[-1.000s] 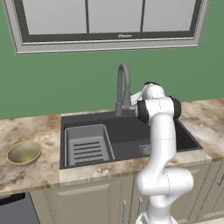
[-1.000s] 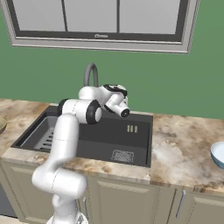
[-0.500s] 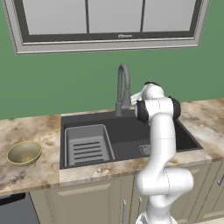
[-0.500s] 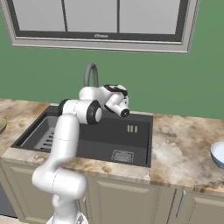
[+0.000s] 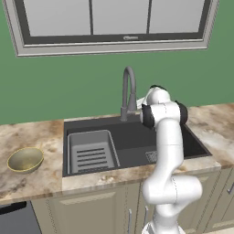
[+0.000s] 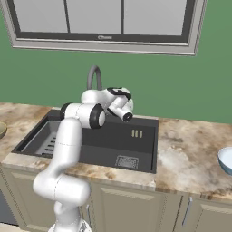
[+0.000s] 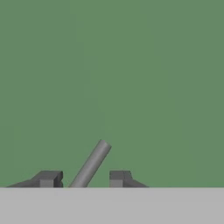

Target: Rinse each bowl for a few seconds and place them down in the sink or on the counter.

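The olive-gold bowl (image 5: 25, 159) sits upright on the counter (image 5: 36, 180) left of the sink (image 5: 137, 139). On the counter to the right of the sink (image 6: 106, 147) rests the pale blue bowl (image 6: 225, 159), cut by the frame edge. My hand is raised behind the basin at the curved grey faucet (image 5: 129, 87). In the hand view my gripper (image 7: 84, 177) straddles a thin grey faucet lever (image 7: 92, 162) against the green wall. A small gap shows on each side of the lever. Nothing is held.
A grey ribbed rack (image 5: 90, 153) fills the left half of the basin, and the square drain (image 6: 126, 161) lies at the front right. The green wall and window frame (image 5: 114, 43) stand close behind the faucet.
The arm has stayed at the faucet. The bowls have not moved.
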